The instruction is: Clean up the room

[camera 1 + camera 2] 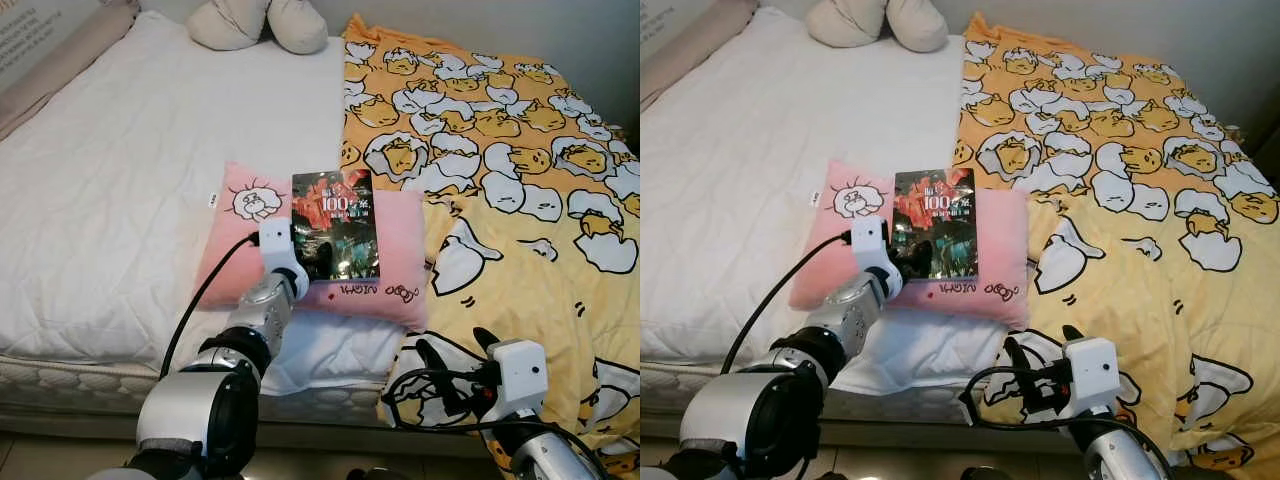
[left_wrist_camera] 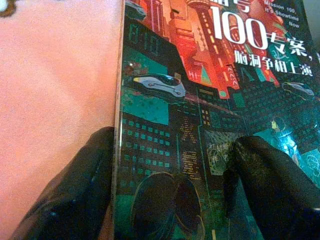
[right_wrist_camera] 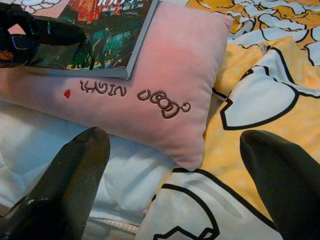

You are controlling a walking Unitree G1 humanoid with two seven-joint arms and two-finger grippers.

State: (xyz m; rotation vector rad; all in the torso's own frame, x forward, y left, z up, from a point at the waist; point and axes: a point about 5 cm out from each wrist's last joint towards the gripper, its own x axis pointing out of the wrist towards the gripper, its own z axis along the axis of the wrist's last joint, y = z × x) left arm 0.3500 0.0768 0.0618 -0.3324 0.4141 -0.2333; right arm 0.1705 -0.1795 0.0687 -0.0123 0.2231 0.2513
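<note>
A: So, what carries everything here?

B: The bed [image 1: 130, 180], with a bare white sheet on its left half and a yellow duvet [image 1: 500, 170] printed with egg characters spread over the right half and spilling over the front edge. Two beige cushions [image 1: 260, 25] sit at the head edge.

A: And the thing to tidy?

B: I'd judge it's the book [image 1: 335, 225], dark cover with red and teal and a big "100". It lies flat on a pink pillow [image 1: 400, 260], which sits near the front edge of the bed, its right side against the duvet. A book on a pillow looks out of place, so it is likely what gets cleared away.

A: Which arm is on it?

B: The left gripper [image 2: 172, 175] reaches over the front edge of the bed to the book's near end. Its jaws are spread about half the cover's width: one finger lies along the spine edge against the pillow, the other rests on the cover. They press down but grip nothing yet, probably setting up to pinch or slide the book.

A: The other one?

B: The right gripper [image 3: 175, 170] hovers low at the front edge over the duvet, jaws wide apart and empty, pointed toward the pillow's right corner.
</note>
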